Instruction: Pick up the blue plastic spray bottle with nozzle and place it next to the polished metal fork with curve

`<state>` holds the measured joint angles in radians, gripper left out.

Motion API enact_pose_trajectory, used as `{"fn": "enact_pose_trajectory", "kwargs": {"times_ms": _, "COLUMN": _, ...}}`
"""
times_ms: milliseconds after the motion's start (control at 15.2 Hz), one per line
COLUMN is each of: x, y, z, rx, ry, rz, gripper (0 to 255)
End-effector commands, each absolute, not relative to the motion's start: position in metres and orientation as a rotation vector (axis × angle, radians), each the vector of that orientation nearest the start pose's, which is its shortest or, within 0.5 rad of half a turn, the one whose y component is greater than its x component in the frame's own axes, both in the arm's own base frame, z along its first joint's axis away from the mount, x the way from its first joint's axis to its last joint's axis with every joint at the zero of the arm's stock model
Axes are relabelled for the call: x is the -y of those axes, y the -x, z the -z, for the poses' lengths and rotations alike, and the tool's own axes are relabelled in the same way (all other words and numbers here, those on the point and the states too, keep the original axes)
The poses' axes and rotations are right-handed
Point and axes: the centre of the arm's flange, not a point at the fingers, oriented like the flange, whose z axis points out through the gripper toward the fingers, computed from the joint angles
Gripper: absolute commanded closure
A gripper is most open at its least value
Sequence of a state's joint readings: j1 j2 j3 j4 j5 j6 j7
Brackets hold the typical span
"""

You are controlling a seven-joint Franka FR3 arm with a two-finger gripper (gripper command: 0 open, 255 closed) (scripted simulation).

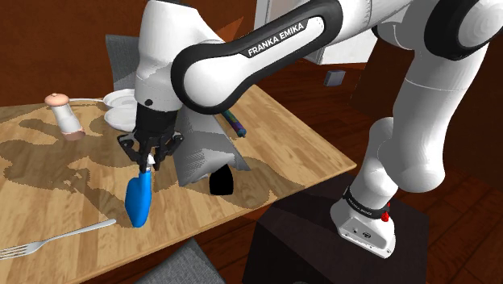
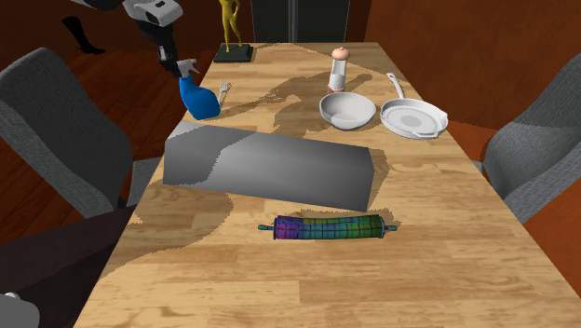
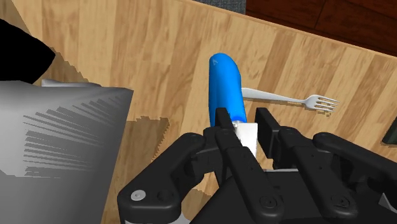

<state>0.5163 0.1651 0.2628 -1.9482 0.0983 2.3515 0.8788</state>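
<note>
Starting at the shoulder view's left, we see the metal fork point(image 1: 48, 242) lying on the wooden table point(image 1: 48, 177), its handle end just beside the blue spray bottle point(image 1: 139, 202). The bottle hangs body-down with its white nozzle clamped in the black gripper point(image 1: 150, 164), and we cannot tell whether its base touches the wood. Right of the gripper stands a grey box point(image 1: 201, 149) with a dark patterned rolling pin point(image 1: 235, 123) past it, and in the wrist view the two fingers point(image 3: 222, 124) clasp the nozzle while the fork's tines point away from the bottle
</note>
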Motion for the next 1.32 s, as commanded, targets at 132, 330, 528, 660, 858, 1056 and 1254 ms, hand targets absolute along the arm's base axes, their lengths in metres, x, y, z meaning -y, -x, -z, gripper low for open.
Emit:
{"fn": "enact_pose_trajectory", "kwargs": {"times_ms": 132, "x": -0.429, "y": -0.441, "z": -0.424, "rx": -0.243, "ry": 2.869, "rz": 0.11, "gripper": 255}}
{"fn": "enact_pose_trajectory", "kwargs": {"times_ms": 330, "x": -0.429, "y": -0.441, "z": -0.424, "rx": -0.243, "ry": 2.869, "rz": 0.11, "gripper": 0}}
{"fn": "enact_pose_trajectory", "kwargs": {"times_ms": 528, "x": -0.429, "y": -0.441, "z": -0.424, "rx": -0.243, "ry": 2.869, "rz": 0.11, "gripper": 0}}
{"fn": "enact_pose_trajectory", "kwargs": {"times_ms": 660, "x": -0.422, "y": -0.438, "z": -0.449, "rx": -0.243, "ry": 2.869, "rz": 0.11, "gripper": 0}}
{"fn": "enact_pose_trajectory", "kwargs": {"times_ms": 858, "x": -0.416, "y": -0.436, "z": -0.472, "rx": -0.243, "ry": 2.869, "rz": 0.11, "gripper": 0}}
{"fn": "enact_pose_trajectory", "kwargs": {"times_ms": 1056, "x": -0.416, "y": -0.436, "z": -0.472, "rx": -0.243, "ry": 2.869, "rz": 0.11, "gripper": 0}}
{"fn": "enact_pose_trajectory", "kwargs": {"times_ms": 1254, "x": -0.416, "y": -0.436, "z": -0.472, "rx": -0.243, "ry": 2.869, "rz": 0.11, "gripper": 0}}
